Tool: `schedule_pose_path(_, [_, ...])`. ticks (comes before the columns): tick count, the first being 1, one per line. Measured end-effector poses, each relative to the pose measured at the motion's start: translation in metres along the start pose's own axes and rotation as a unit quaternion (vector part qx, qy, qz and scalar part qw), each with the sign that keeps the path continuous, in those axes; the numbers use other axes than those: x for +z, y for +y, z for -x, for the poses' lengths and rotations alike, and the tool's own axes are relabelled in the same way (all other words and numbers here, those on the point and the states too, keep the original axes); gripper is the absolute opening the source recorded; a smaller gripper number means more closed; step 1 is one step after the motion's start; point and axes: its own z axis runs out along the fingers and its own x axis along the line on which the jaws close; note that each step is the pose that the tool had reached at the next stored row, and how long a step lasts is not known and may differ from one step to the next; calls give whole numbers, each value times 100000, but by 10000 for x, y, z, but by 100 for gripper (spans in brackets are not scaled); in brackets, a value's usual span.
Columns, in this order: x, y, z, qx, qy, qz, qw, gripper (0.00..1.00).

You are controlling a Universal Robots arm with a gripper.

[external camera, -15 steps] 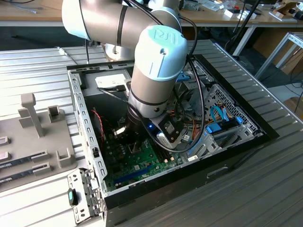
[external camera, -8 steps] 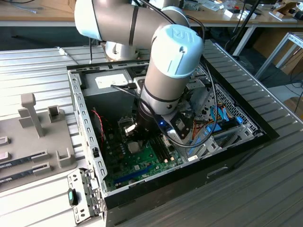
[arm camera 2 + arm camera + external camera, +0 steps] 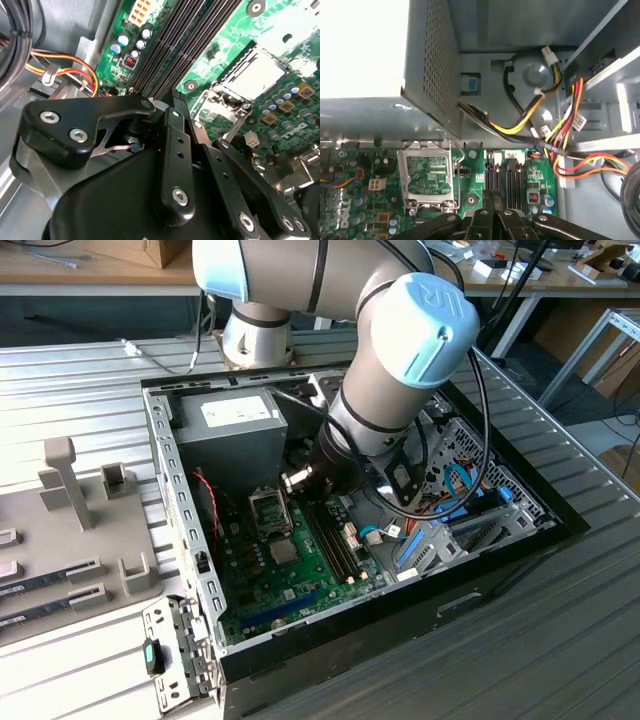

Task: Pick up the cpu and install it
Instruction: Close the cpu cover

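My gripper point(image 3: 292, 480) hangs low inside the open computer case point(image 3: 180, 510), just above the motherboard, between the socket frame point(image 3: 270, 510) and the memory slots point(image 3: 335, 540). Its black fingers point(image 3: 485, 202) lie close together, shut, and I see nothing between them in both wrist views. The gripper point(image 3: 176, 95) point(image 3: 491, 197) ends over the memory slots point(image 3: 175, 45) point(image 3: 507, 180), beside the socket frame point(image 3: 427, 177) point(image 3: 255, 75). Inside that frame the face looks green in the first wrist view and glares pale in the second wrist view. The cpu is in view, a grey square just in front of the open frame in the exterior view.
The grey power-supply box point(image 3: 230, 425) point(image 3: 430, 65) stands right behind the socket. Bundled coloured cables point(image 3: 560, 140) run along the case wall. A drive cage point(image 3: 470, 480) fills the exterior view's right. A grey fixture tray point(image 3: 60, 540) lies outside the case at the exterior view's left.
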Motion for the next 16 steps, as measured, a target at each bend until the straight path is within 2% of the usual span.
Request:
schedule_pose_path(2, [14,4,0,-1326,257,80,99991,11])
schedule_pose_path(3, [23,3,1,-3203,597,196,99947,11])
schedule_pose_path(4, [32,3,3,-4307,802,259,99904,11])
schedule_pose_path(6, [48,32,22,-4503,871,412,99894,11])
schedule_pose_path(8, [60,70,35,-4532,866,1037,99888,11])
schedule_pose_path(9, [64,83,38,-4575,861,1857,99874,11])
schedule_pose_path(10, [67,87,39,-4662,857,2439,99858,11])
schedule_pose_path(11, [68,89,39,-5038,954,3278,99815,11])
schedule_pose_path(12, [69,90,40,-5508,1079,3836,99769,11])
schedule_pose_path(14, [72,97,47,-5841,1167,4667,99713,11])
schedule_pose_path(15, [75,107,57,-5906,1130,5804,99650,11])
schedule_pose_path(16, [77,113,62,-5947,1076,6768,99587,11])
